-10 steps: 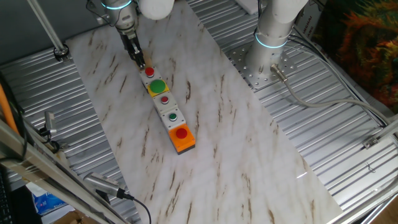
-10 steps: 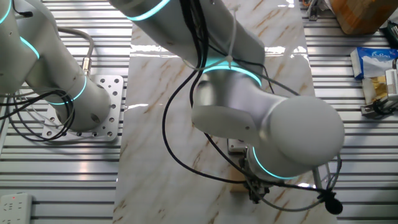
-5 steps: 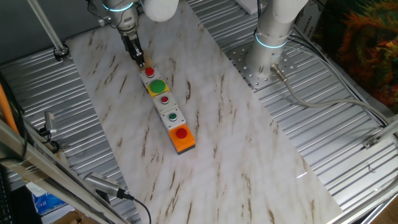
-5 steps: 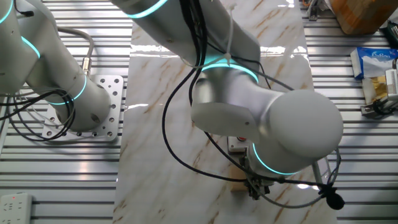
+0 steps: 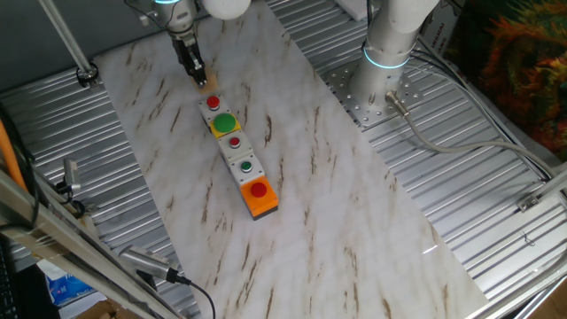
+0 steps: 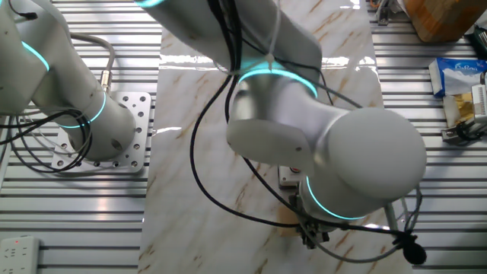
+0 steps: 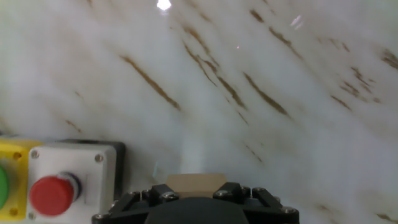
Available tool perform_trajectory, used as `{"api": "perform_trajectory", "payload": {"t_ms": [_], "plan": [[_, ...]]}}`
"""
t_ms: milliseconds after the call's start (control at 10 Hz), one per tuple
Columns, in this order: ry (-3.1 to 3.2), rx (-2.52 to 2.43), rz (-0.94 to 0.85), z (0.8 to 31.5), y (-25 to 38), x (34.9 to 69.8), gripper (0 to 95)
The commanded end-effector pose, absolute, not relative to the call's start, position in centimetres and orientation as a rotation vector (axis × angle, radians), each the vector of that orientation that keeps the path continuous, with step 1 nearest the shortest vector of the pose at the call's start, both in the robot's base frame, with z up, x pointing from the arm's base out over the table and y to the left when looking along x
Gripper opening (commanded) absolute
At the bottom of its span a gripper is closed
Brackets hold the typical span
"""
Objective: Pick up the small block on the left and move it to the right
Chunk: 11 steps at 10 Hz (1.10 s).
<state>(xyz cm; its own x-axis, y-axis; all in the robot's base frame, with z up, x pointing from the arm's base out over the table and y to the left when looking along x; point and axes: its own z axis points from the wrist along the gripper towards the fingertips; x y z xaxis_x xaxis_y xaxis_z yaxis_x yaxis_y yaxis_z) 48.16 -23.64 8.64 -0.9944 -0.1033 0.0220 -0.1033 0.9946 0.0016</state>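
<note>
Fingers (image 5: pixel 192 66) of the gripper (image 5: pixel 200 78) clench the small block (image 7: pixel 195 183), a tan wooden cube held just off the marble table (image 5: pixel 319 204), close beyond the white box with a red button (image 5: pixel 213 104) that ends the row of button boxes. From the hand view, the block's top edge shows just above the gripper housing, with that red-button box to its left.

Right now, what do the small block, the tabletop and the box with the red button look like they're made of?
The small block, seen between the end effector fingers: probably unfinished wood, matte tan, plain faces.
The tabletop: marble-look surface, white with brown veins, glossy from the light glare; possibly laminate.
The red-button box: likely moulded plastic, pale grey, screws at the corners.
</note>
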Motion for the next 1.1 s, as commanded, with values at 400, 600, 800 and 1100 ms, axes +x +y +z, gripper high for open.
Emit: {"api": "perform_trajectory", "payload": {"t_ms": [400,600,800,1100], "plan": [[-3.11,0.174,-0.019,12.5,-23.5,48.0,0.0],[-3.108,0.172,-0.023,13.7,-22.7,48.6,0.0],[-3.104,0.152,-0.029,14.9,-21.2,49.5,0.0],[-3.105,0.123,-0.028,16.3,-17.7,50.7,0.0]]}}
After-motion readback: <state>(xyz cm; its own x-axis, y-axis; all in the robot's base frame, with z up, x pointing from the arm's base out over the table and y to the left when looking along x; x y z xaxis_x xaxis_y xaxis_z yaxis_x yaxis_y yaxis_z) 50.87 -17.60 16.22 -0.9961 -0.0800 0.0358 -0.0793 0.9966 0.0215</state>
